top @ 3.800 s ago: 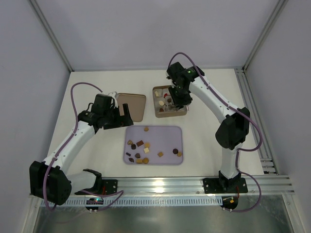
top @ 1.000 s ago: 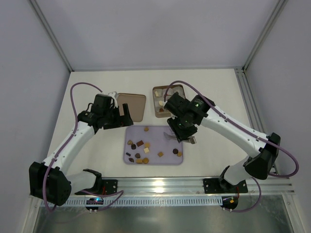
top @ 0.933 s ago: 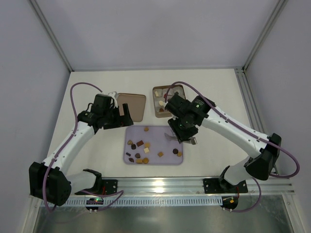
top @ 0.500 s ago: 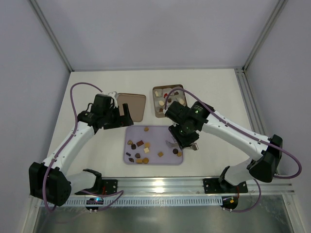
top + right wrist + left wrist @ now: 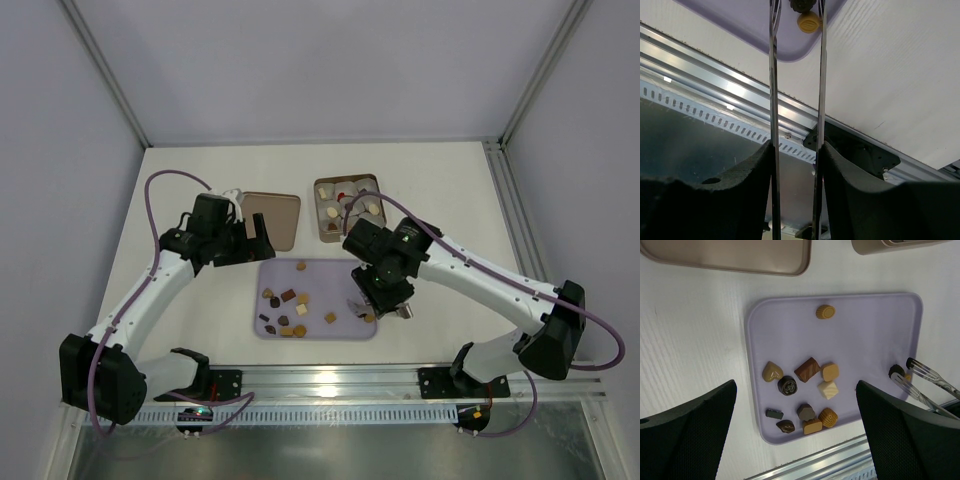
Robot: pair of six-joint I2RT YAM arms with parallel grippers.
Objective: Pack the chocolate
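partway: few pieces sit in tin (image 5: 330, 236), about a dozen chocolate (image 5: 805, 369) left on purple tray (image 5: 865, 330). right gripper (image 5: 796, 10) spread, tines straddling dark piece (image 5: 896, 371) at tray's near-right corner, not pinched. left gripper (image 5: 255, 238) spread wide, empty.

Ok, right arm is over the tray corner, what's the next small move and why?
Probably close the right end effector on the dark round chocolate. Its thin prongs stand apart, flanking that piece at the corner of the purple tray. A caramel piece sits right beside it, so close slowly.
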